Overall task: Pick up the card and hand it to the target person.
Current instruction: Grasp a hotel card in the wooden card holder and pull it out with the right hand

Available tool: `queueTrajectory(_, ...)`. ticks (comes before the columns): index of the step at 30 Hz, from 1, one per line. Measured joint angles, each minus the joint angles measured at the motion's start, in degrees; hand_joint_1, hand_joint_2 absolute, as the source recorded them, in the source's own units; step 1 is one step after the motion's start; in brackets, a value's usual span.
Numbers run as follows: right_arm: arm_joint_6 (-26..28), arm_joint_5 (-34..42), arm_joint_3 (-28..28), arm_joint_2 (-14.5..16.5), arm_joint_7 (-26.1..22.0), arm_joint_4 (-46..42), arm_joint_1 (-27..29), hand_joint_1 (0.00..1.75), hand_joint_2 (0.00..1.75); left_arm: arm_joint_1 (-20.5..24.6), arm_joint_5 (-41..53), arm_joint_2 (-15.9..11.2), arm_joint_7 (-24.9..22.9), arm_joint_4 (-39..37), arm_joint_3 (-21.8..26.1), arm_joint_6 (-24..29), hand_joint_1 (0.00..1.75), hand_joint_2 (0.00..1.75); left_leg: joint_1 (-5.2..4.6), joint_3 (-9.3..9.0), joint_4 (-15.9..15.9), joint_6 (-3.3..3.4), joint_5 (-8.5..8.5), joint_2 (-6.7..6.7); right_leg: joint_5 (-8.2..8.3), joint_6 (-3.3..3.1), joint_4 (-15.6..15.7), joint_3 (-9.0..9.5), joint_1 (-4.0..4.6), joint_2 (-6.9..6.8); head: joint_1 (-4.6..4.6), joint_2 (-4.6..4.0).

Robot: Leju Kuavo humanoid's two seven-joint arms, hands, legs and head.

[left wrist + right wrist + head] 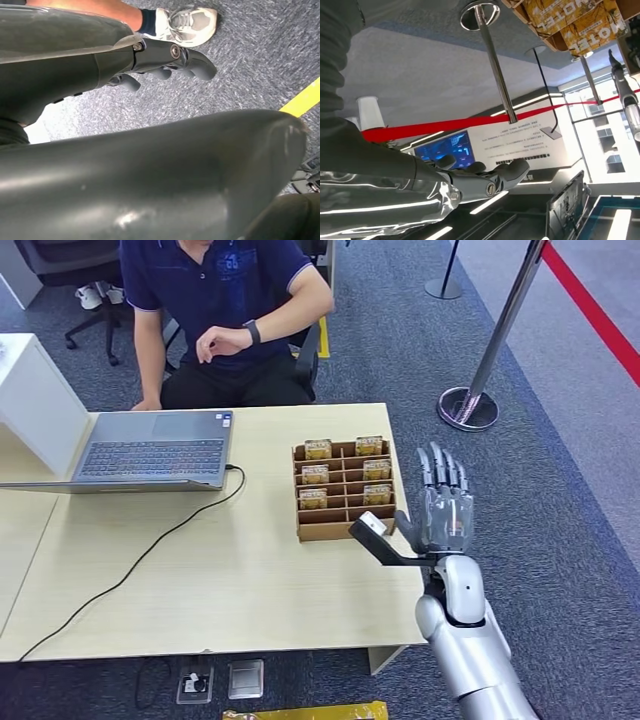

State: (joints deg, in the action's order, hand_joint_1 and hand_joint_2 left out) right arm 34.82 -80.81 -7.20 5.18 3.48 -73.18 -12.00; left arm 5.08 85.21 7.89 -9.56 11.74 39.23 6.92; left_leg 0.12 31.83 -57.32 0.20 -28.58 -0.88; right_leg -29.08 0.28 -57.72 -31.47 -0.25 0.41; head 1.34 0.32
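A brown cardboard divider tray [343,531] is sitting on the right half of the light wooden table [226,580], partitioned into two columns of slots. Six yellow-printed cards are standing in it: three in the left column [315,475] and three in the right column [376,469]; the nearest slots are showing no cards. In the right wrist view the card faces [597,22] are reading "MOTEL".

The right hand [441,505] is hovering just right of the tray's near right corner, fingers extended and apart, thumb stretched toward the tray, holding nothing. The left hand [166,62] is hanging over grey carpet, fingers loosely curled and empty.

A seated person [226,310] in a navy shirt is occupying the far side. An open laptop [151,450] is lying at left, its black cable [143,560] trailing across the table. A stanchion post [483,370] with red belt [596,315] is standing far right.
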Motion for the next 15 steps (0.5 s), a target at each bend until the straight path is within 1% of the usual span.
queueTrajectory(1, -0.1, -0.3, -0.2, 0.0, 0.4, 0.5, -0.3, 0.29, 1.75, 0.0, 0.0, 0.0, -0.1, 0.0, 0.0, 0.0, 0.0, 0.0, 0.0, 0.0, 0.0, 0.0, 0.0, 0.0, 0.0, 0.0, 0.0, 0.0, 0.0, 0.01, 0.01, 0.0)
queueTrajectory(3, -0.5, -0.8, -0.6, 0.0, 1.3, 1.8, -1.3, 1.0, 1.75, 0.1, 0.0, 0.0, -0.3, 0.0, 0.0, -0.1, 0.0, 0.0, 0.0, 0.01, 0.0, 0.0, 0.0, 0.01, 0.0, 0.0, 0.0, -0.01, 0.0, 0.02, 0.04, 0.0)
queueTrajectory(4, -0.7, -1.1, -0.9, 0.0, 1.8, 2.5, -1.8, 1.31, 1.75, 0.1, 0.1, 0.0, -0.4, 0.0, 0.0, -0.1, 0.0, 0.0, 0.0, 0.0, 0.0, 0.0, 0.01, 0.02, 0.01, -0.01, 0.0, -0.01, 0.0, 0.03, 0.04, 0.0)
queueTrajectory(5, -1.0, -1.3, -1.1, 0.0, 2.4, 3.2, -2.3, 1.44, 1.75, 0.1, 0.1, 0.0, -0.4, 0.0, 0.0, -0.1, 0.0, 0.0, 0.0, 0.0, 0.0, 0.0, 0.01, 0.03, 0.01, -0.01, 0.0, -0.01, 0.0, 0.02, 0.04, 0.0)
queueTrajectory(10, -2.9, -2.5, -2.2, 0.0, 4.5, 6.4, -4.5, 1.42, 1.75, 0.1, 0.3, 0.0, -0.4, 0.0, -0.1, -0.1, 0.0, 0.0, 0.0, 0.0, 0.0, 0.01, 0.02, 0.02, 0.01, 0.0, 0.0, -0.01, 0.0, 0.02, 0.04, 0.0)
queueTrajectory(14, -3.7, -3.1, -2.8, 0.0, 5.1, 7.9, -5.4, 1.45, 1.75, 0.2, 0.5, 0.0, -0.5, -0.1, -0.2, -0.1, 0.0, 0.0, 0.0, 0.01, 0.0, 0.01, 0.02, 0.02, 0.01, -0.01, 0.0, -0.01, 0.0, 0.02, 0.0, 0.0)
queueTrajectory(15, -3.8, -3.2, -2.8, 0.0, 5.2, 8.1, -5.5, 1.44, 1.75, 0.2, 0.5, 0.0, -0.6, -0.1, -0.2, -0.1, 0.0, 0.0, 0.0, 0.01, 0.0, 0.01, 0.02, 0.02, 0.01, -0.01, 0.0, -0.01, 0.0, 0.02, 0.0, -0.01)
